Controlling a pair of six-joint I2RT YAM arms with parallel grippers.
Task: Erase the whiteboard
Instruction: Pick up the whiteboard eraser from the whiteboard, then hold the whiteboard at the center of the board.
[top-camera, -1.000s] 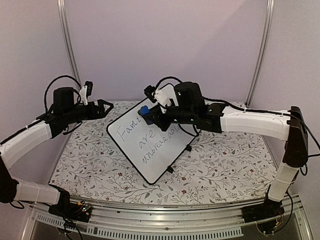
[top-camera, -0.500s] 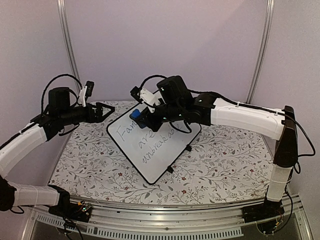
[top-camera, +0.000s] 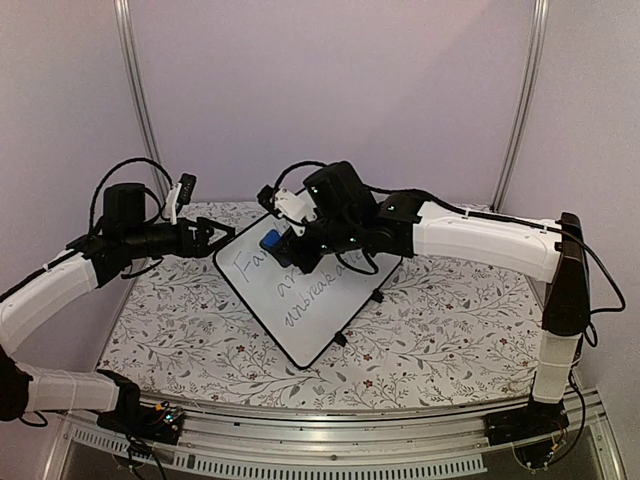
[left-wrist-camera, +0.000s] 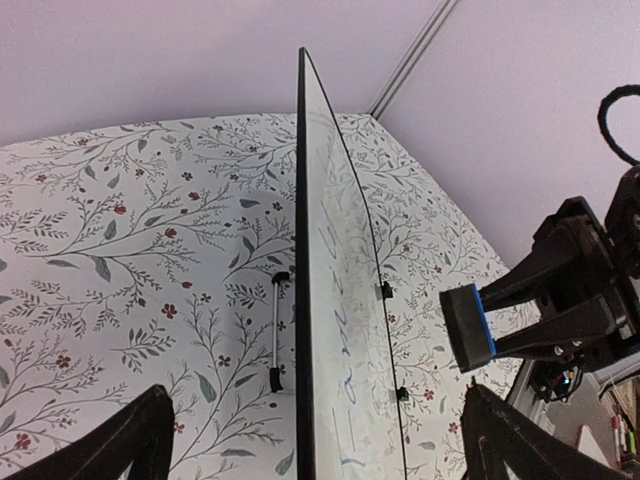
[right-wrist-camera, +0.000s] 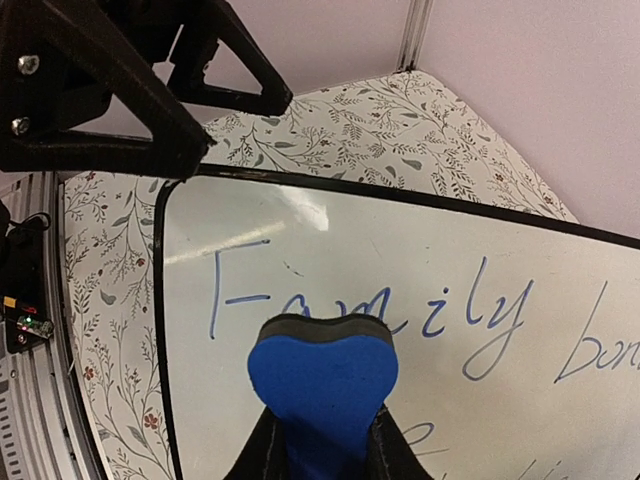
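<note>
The whiteboard (top-camera: 312, 300) stands tilted on the floral table, with blue handwriting on its face. My right gripper (top-camera: 285, 245) is shut on a blue eraser (top-camera: 271, 242) whose dark felt faces the board's upper left part. In the right wrist view the eraser (right-wrist-camera: 322, 385) covers part of the word "Family" on the whiteboard (right-wrist-camera: 420, 260). From the left wrist, the eraser (left-wrist-camera: 468, 326) shows a gap to the whiteboard (left-wrist-camera: 340, 300), seen edge-on. My left gripper (top-camera: 228, 233) is open, and the board's left corner edge lies between its fingers (left-wrist-camera: 140, 440).
A thin metal prop bar (left-wrist-camera: 276, 330) with black ends sits behind the board. The floral tablecloth (top-camera: 450, 330) extends right and toward the front. Lilac walls and two metal posts (top-camera: 135, 90) close the back. An aluminium rail (top-camera: 330, 455) runs along the near edge.
My right arm has carried the eraser left and down toward the board's upper left. My left gripper has advanced right to the board's corner, still open.
</note>
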